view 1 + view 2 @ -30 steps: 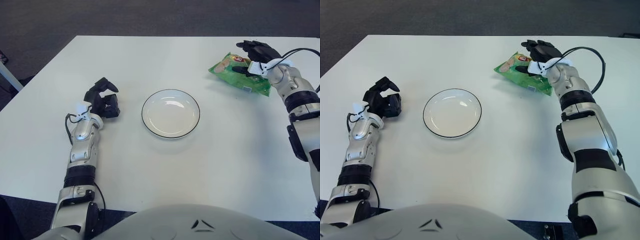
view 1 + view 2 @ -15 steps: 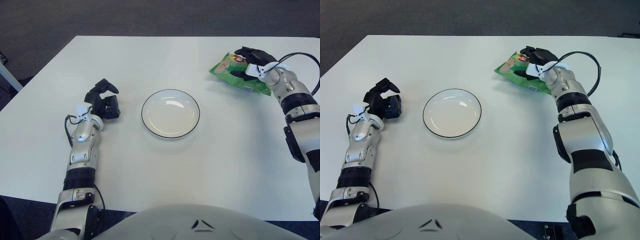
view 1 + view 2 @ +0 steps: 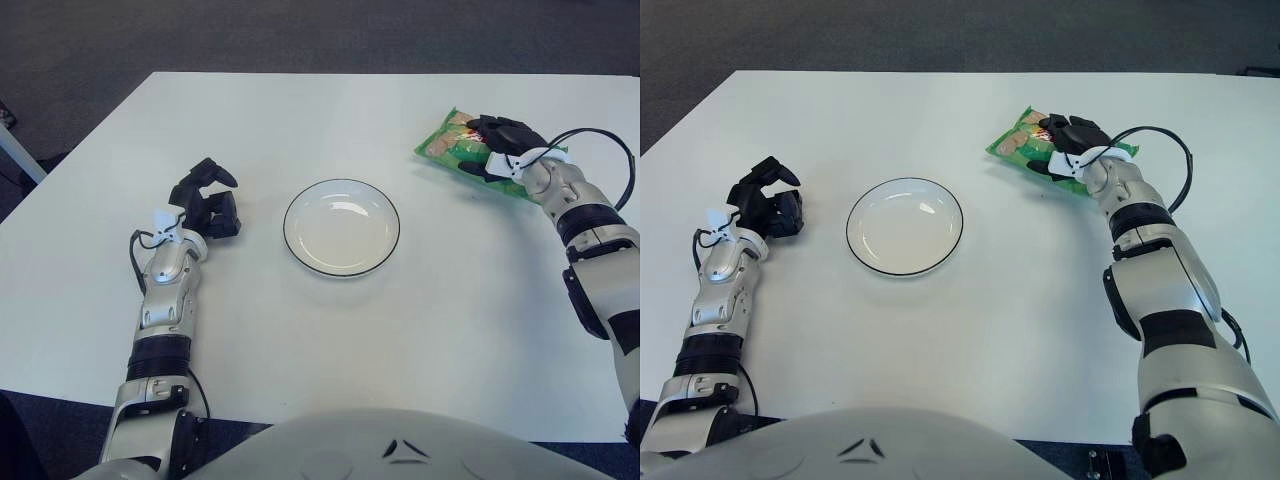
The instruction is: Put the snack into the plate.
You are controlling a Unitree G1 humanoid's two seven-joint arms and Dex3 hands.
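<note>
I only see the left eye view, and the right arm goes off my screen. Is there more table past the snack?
Observer: Yes. In the right eye view the table runs on, white, well to the right of the snack, which the right robot hand is open over.
Operator: Where does that arm come from?
Observer: Here the right arm shows whole. It goes from the wrist back over the table, past the elbow, to the shoulder at the bottom right.
Operator: And the other hand?
Observer: Nothing new there. The left robot hand is curled and holds nothing, left of the plate.
</note>
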